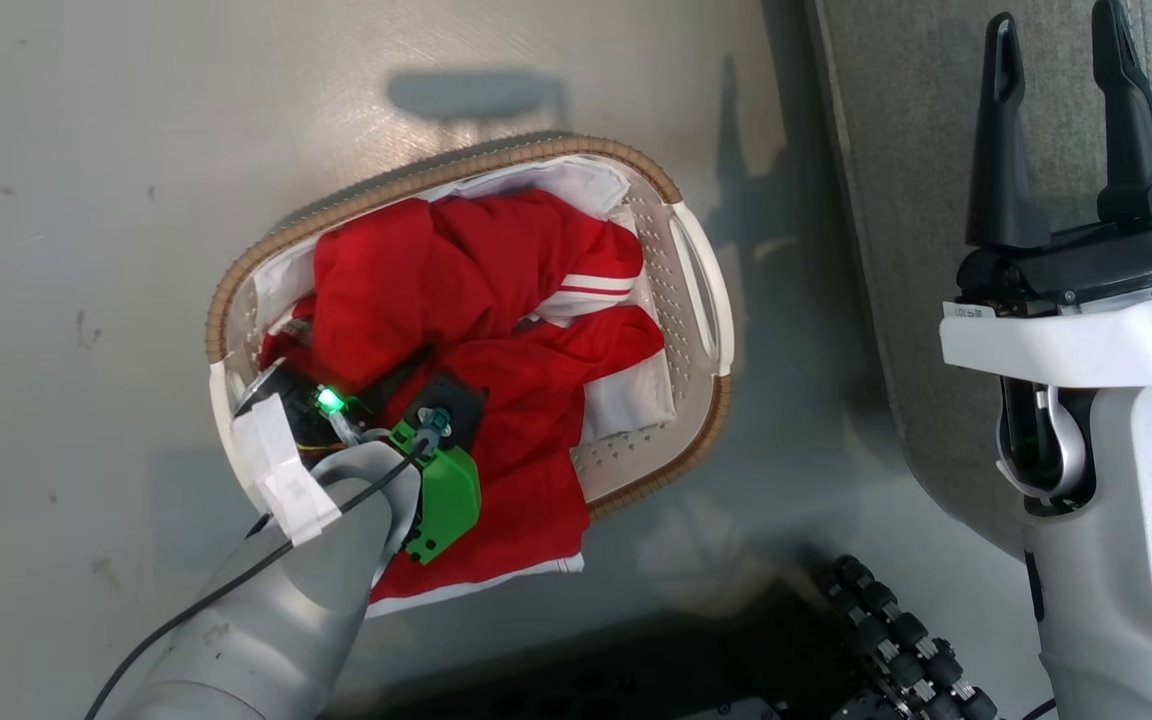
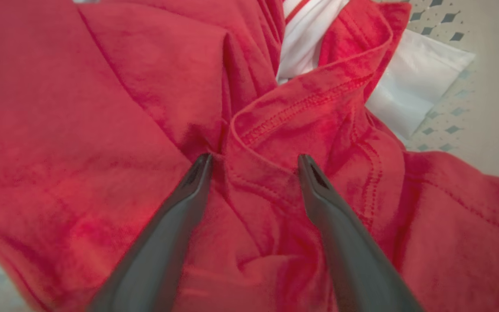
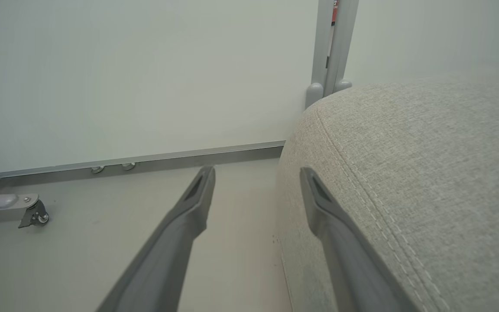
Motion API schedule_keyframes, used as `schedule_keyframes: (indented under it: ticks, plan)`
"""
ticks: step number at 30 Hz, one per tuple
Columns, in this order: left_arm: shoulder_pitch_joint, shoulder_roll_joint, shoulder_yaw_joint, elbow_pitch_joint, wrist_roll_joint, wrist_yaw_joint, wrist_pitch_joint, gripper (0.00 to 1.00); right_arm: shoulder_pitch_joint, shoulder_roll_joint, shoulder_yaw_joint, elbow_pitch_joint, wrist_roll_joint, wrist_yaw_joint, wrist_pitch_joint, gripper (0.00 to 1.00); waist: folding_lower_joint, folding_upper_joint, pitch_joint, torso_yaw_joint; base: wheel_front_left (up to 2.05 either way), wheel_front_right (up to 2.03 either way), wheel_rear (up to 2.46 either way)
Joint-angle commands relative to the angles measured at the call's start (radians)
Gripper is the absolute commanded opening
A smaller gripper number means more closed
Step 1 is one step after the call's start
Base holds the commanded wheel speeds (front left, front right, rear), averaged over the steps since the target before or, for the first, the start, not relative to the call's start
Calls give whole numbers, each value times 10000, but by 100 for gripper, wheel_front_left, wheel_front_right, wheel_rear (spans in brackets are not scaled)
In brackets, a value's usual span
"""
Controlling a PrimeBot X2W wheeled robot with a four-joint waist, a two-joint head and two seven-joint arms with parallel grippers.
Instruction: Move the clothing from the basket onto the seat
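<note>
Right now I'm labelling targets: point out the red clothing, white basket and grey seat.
bright red fabric clothing (image 1: 496, 260): head view, upper mound.
white perforated plastic basket (image 1: 658, 268): head view, right perforated wall.
grey upholstered seat (image 3: 427, 164): right wrist view, top surface.

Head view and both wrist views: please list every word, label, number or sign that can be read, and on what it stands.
No text here can be read for certain.
The white label on the base of the right gripper: dark print, too small to read.
The red sticker on the grey post: blurred and cut by the picture's edge, unreadable.
The clothing, the basket and the seat: no text seen.
</note>
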Motion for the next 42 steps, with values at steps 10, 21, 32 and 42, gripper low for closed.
schedule_keyframes:
  ticks: [10,21,32,42]
  plan:
    - [-90,63,-320,245,-440,-104,56,0,-183,-29,-2,155,7,-3,-49,100,-2,96,0,-34,0,0,0]
    - [887,87,-234,-1202,-1103,1,-13,0,161,-31,80,625,-361,-3,-49,100,-2,96,-1178,511,0,0,0]
    - [2174,658,486,-4146,-1018,259,-5,0,998,-37,35,1219,-952,-5,-49,100,-2,96,-3292,1333,0,0,0]
    - [3162,1417,780,-6169,-499,117,-6,0,2251,-36,156,1874,-1247,-5,-49,100,-2,96,-5765,1766,0,0,0]
